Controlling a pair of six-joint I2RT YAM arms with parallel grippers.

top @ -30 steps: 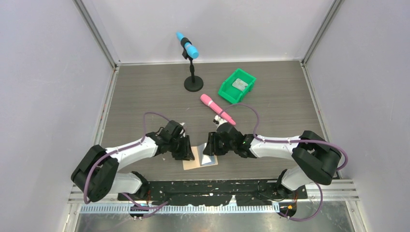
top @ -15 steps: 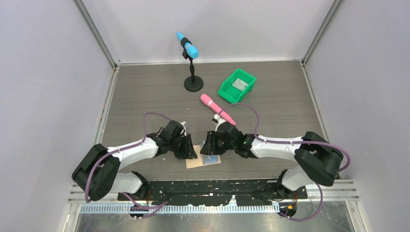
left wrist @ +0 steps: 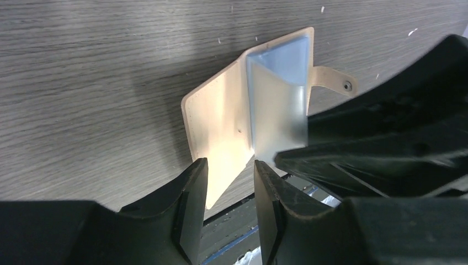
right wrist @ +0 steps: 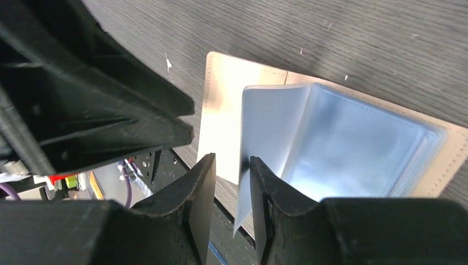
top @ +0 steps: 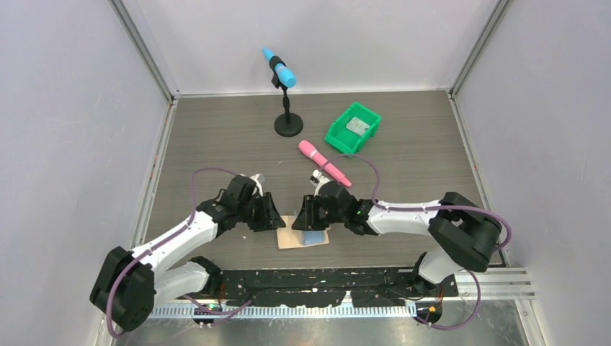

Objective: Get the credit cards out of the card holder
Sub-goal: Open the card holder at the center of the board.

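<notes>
the small flat tan card holder (top: pixel 291 240) lies opened out on the dark wood-grain table (top: pixel 216 137), near its front edge and between the two arms. so the opening is done; the emptying, as far as i can judge, is not. a blue patch shows inside the holder from above. the right wrist view also gives a bluish sheen through the stacked clear plastic sleeves (right wrist: pixel 359 149). the thin plain blue credit card (top: pixel 314 236) therefore looks to be still lodged in a sleeve. well apart, in the green plastic bin (top: pixel 339 138) at the back just right of centre, lies a pale grey flat rectangle (top: pixel 357 125). it may be the other card already out, but it is too small to be sure. at least the blue one is left to draw out.

the black two-finger left gripper (left wrist: pixel 230 168) hangs low over the holder's near corner, its jaws a narrow gap apart. the tan cover shows through the gap, and i cannot tell whether either finger touches it. it grasps nothing that i can see. the black two-finger right gripper (right wrist: pixel 232 165) is likewise parted narrowly. the free edge of one raised clear sleeve leaf (right wrist: pixel 270 127) runs down between its fingers. the gap is wider than the leaf, so the jaws are not clenched on it.
</notes>
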